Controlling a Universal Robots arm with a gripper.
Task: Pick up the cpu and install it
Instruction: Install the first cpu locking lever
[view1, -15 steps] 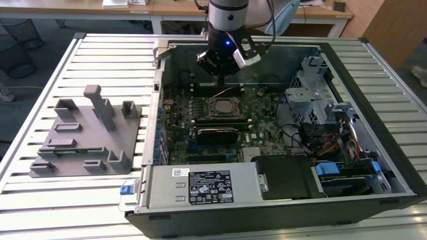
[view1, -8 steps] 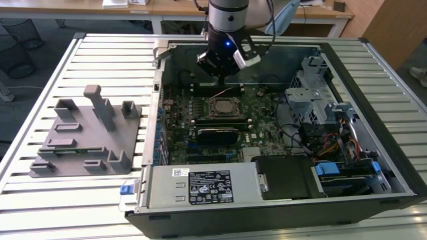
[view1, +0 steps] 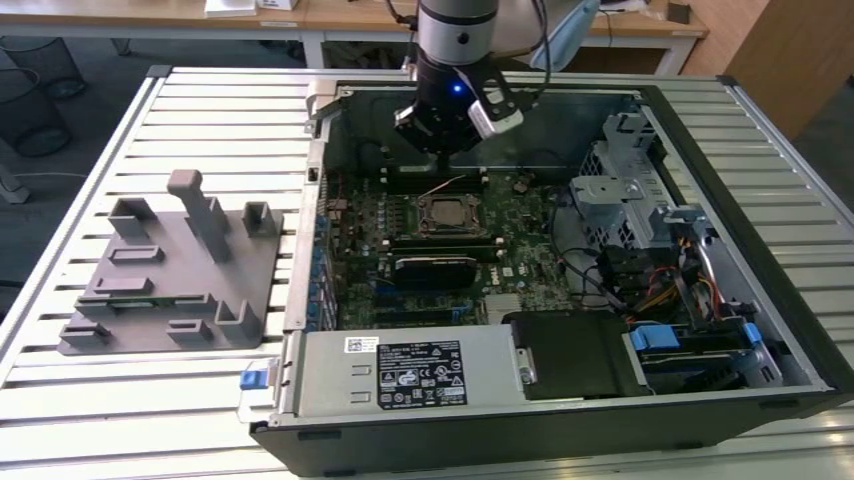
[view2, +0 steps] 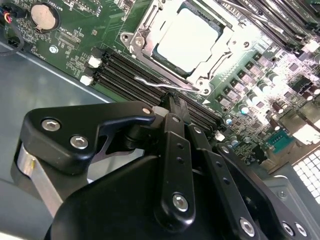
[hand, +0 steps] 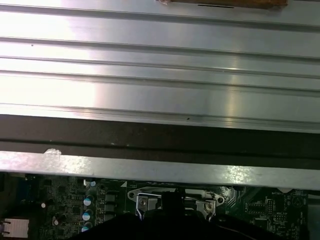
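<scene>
Silvery cpu (view2: 189, 41) seated in socket; pincer (view2: 172, 102) hovers above, closed

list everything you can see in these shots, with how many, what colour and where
computer case: one, black and grey, open on the slatted table.
slatted table: one, silver, under everything.
motherboard: one, green, on the case floor.
cpu: one, silvery, seated in the socket frame.
socket frame: one, metal, around the cpu, mid-board.
memory slots: several, black, beside the socket frame.
coin cell: one, silver, near the board edge.
power supply: one, grey, front of the case in the exterior view.
grey fixture: one, grey, on the table at the exterior view's left.
gripper: one, black, above the board just off the socket, holding nothing.
</scene>
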